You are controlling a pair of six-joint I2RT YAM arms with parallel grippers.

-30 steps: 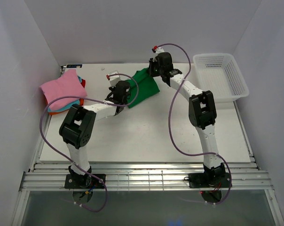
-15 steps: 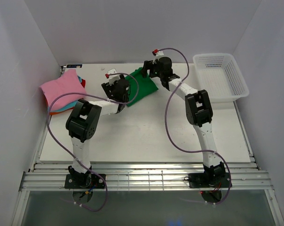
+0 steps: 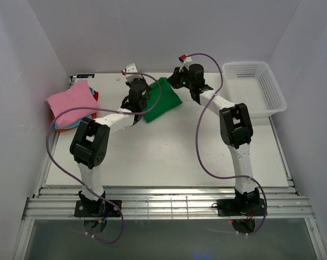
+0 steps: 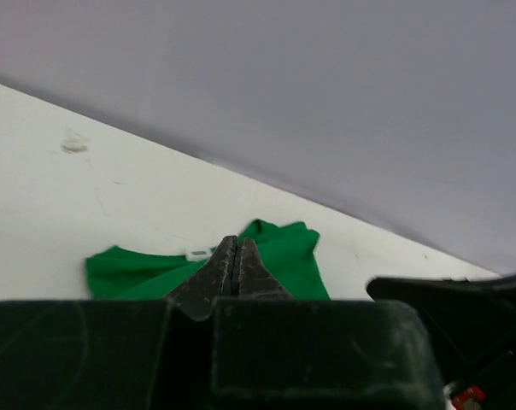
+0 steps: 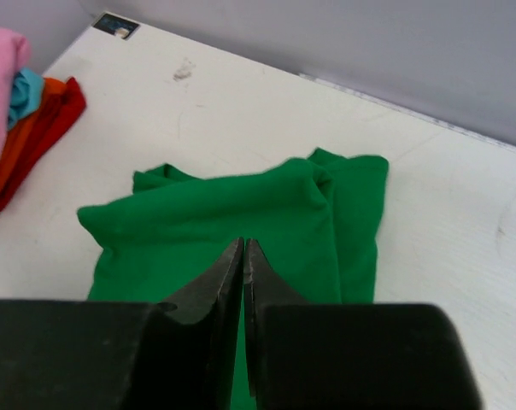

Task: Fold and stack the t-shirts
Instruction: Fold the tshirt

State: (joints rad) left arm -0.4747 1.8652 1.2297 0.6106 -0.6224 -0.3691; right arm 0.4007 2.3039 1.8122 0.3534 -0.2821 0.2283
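Observation:
A bright green t-shirt [image 3: 162,103] lies folded in a rumpled bundle at the back middle of the table; it also shows as green t-shirt [image 5: 241,213] and green t-shirt [image 4: 288,256]. My left gripper [image 3: 141,100] is at its left edge, and in the left wrist view the left gripper [image 4: 235,243] is shut with no cloth showing between its fingers. My right gripper [image 3: 173,83] hovers over the shirt's far right part. Seen from its own wrist, the right gripper [image 5: 243,244] is shut, with nothing visibly pinched. A pink t-shirt [image 3: 71,103] tops the stack of folded t-shirts at the left.
Beneath the pink t-shirt [image 5: 2,77] lie a teal one [image 5: 25,90] and an orange-red one [image 5: 40,128]. A white mesh basket [image 3: 255,86] stands at the back right. The back wall rises just behind the green shirt.
Both grippers opened wide and have shut again. The left gripper rose and moved toward the back; the green shirt still lies almost where it was.

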